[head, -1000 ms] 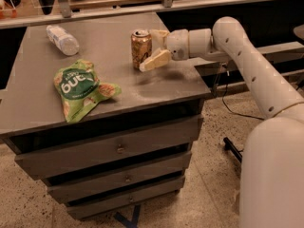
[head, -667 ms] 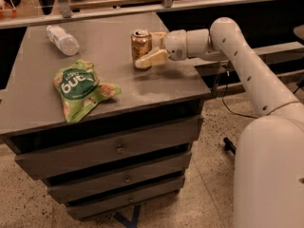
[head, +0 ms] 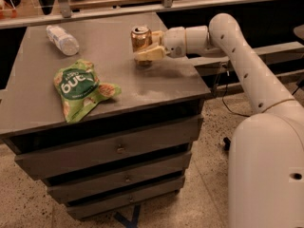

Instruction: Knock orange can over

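One sideways shove is all I judge this needs: the orange can (head: 141, 41) stands upright near the far right edge of the drawer cabinet (head: 156, 87), the gripper (head: 146, 55) against its lower side, released or clenched I cannot tell.

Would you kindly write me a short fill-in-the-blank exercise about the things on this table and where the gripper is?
1. The orange can stands ____ on the table, not yet knocked over.
2. The gripper sits at the can's base, with its arm reaching in from the ____ of the camera view.
3. The clear water bottle lies on its ____ at the table's far left.
4. The snack bag near the front edge is ____ in colour.
Missing words: upright; right; side; green.
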Robot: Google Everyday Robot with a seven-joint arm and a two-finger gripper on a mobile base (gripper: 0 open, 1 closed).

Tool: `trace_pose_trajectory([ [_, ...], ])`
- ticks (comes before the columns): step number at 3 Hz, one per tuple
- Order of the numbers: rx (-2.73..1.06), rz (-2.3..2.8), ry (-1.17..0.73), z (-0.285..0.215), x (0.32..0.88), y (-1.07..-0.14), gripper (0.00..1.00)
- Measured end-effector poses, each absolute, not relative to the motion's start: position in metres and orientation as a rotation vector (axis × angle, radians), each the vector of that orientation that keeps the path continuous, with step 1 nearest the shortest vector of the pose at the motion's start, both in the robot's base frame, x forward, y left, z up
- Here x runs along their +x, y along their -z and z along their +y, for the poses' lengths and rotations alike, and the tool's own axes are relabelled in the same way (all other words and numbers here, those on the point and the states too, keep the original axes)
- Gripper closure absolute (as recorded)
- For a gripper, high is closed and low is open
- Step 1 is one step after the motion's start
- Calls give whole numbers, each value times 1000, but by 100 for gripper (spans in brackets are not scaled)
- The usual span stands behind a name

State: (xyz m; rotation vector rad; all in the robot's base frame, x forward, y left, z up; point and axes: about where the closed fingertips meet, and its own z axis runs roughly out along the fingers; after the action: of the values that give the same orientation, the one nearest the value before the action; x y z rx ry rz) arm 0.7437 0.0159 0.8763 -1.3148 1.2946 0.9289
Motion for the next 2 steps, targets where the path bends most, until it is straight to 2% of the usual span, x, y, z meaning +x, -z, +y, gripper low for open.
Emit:
trace_pose_trajectory([
  [1, -1443, 1261, -813, 14, 744, -905, 90],
  [2, -1650, 1223, -658, 17, 741, -931, 100],
])
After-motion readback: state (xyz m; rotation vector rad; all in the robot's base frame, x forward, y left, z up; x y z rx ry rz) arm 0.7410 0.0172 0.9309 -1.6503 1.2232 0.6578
